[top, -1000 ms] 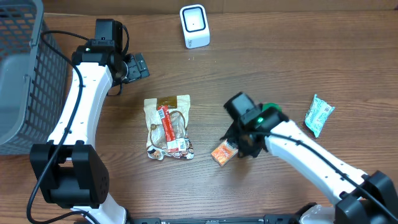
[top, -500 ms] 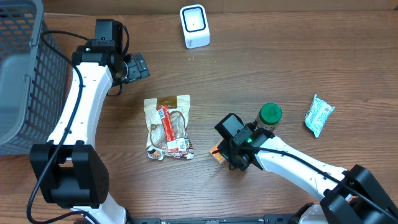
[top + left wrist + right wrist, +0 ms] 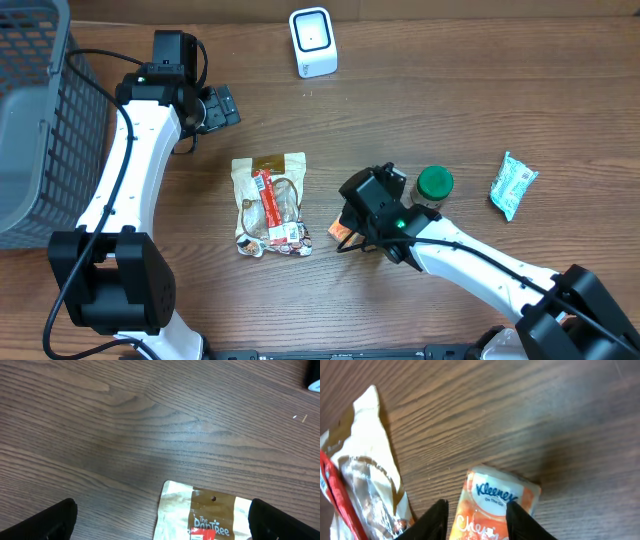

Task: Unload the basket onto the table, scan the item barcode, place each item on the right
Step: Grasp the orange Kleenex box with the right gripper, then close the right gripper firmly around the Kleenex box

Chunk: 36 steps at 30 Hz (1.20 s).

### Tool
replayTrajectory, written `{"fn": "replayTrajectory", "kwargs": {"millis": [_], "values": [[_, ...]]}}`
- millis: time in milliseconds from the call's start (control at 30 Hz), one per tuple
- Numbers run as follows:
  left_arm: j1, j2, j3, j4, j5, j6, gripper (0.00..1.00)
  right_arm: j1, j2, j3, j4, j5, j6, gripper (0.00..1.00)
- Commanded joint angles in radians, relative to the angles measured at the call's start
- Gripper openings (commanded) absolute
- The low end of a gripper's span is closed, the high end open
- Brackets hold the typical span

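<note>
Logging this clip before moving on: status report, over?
Left pincer open, holding nothing. Right pincer straddling Kleenex pack, grip unclear. Pack on table, not yet at scanner. Snack bag alongside, not blocking.

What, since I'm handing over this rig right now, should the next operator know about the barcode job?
Left gripper: open, empty, at the far left.
Right gripper: fingers straddle the orange Kleenex tissue pack on the wooden table; grip unclear.
White box-shaped scanner: at the far edge, away from the pack.
Done: pack reached.
Left: lift pack, show its barcode to the scanner.
</note>
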Motion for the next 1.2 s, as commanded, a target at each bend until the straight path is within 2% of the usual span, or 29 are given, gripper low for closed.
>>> {"fn": "replayTrajectory", "kwargs": {"millis": [0,133,267,333,467,633,900,1167], "values": [[-0.003,-0.017,0.022,0.002,0.005,-0.007,1.00,-0.003,-0.072,0.109,-0.019,0.035,-0.186,0.44],[-0.003,-0.017,0.022,0.002,0.005,-0.007,1.00,-0.003,-0.089,0.151,-0.093,0.035,-0.123,0.46],[-0.003,-0.017,0.022,0.002,0.005,-0.007,1.00,-0.003,-0.051,0.147,-0.214,0.016,0.047,0.47],[-0.003,-0.017,0.022,0.002,0.005,-0.007,1.00,-0.003,-0.024,0.144,-0.224,-0.022,0.079,0.46],[-0.003,-0.017,0.022,0.002,0.005,-0.007,1.00,-0.003,0.037,0.137,-0.230,-0.053,0.106,0.46],[-0.003,-0.017,0.022,0.002,0.005,-0.007,1.00,-0.003,0.060,0.131,-0.235,-0.076,0.164,0.39],[-0.003,-0.017,0.022,0.002,0.005,-0.007,1.00,-0.003,0.060,0.124,-0.300,-0.104,0.164,0.44],[-0.003,-0.017,0.022,0.002,0.005,-0.007,1.00,-0.003,0.060,0.042,-0.194,-0.101,0.164,0.39]]}}
